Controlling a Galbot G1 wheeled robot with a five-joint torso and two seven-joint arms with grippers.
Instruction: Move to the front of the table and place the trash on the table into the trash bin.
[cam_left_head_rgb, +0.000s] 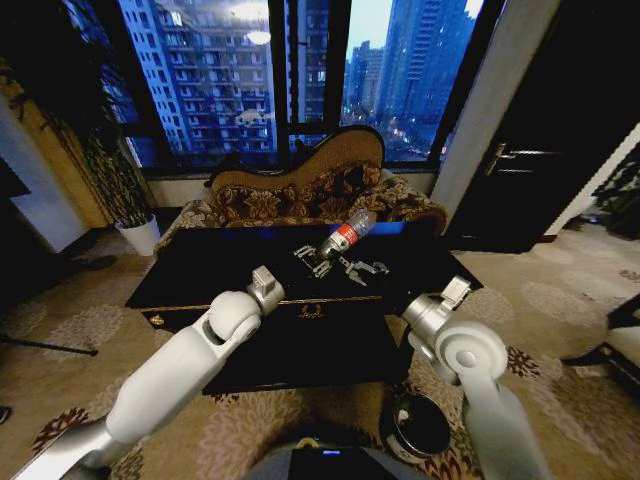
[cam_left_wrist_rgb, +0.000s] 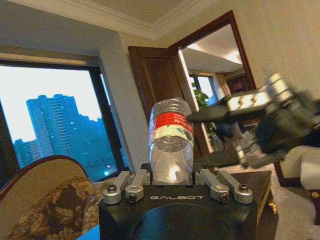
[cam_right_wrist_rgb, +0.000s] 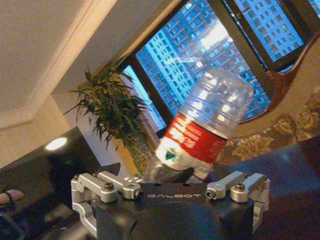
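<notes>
Both arms reach over the black counter (cam_left_head_rgb: 200, 262). The left gripper (cam_left_head_rgb: 314, 259) and right gripper (cam_left_head_rgb: 362, 268) meet at a tilted bottle (cam_left_head_rgb: 346, 235). The bin (cam_left_head_rgb: 421, 424) stands on the carpet beside the counter.

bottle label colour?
Red, with a white lower band, on the clear bottle; right wrist view shows it best.

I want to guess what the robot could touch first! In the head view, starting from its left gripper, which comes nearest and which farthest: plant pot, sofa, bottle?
1. Bottle, right beside the left gripper, over the table.
2. Sofa, just behind the table.
3. Plant pot, far left by the window.
</notes>
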